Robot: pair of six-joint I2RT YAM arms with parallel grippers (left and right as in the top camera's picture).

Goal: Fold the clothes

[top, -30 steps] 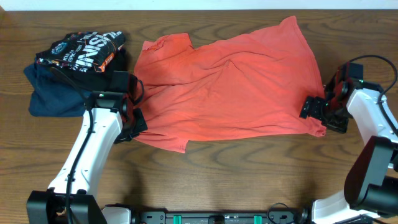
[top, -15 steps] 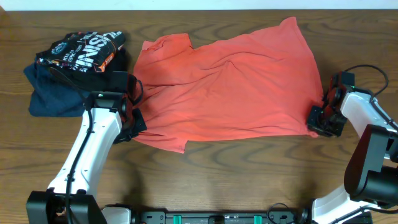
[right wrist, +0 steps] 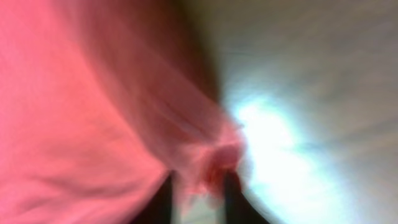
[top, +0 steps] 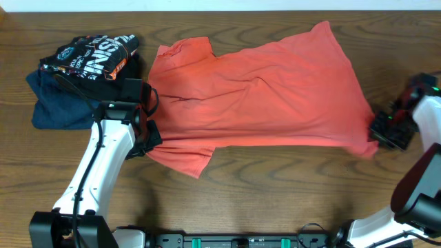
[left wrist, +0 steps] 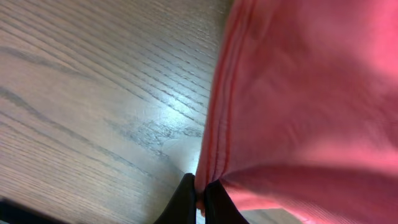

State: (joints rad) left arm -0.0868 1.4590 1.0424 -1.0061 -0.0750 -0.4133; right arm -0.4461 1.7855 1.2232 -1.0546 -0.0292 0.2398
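Overhead, the red T-shirt (top: 262, 96) lies spread across the middle of the worktop (top: 275, 200). The left tool (top: 147, 138) is at its left edge and the right tool (top: 377, 135) at its near right corner. The wrist views show the grips: the left tool's fingers (left wrist: 184, 200) are closed on the hem, and the right, though blurred, is opening at the corner.

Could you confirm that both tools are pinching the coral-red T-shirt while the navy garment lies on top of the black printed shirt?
Not quite: the overhead view shows the black printed shirt lying on top of the navy garment. The left tool does pinch the coral-red T-shirt, but the right tool is opening.
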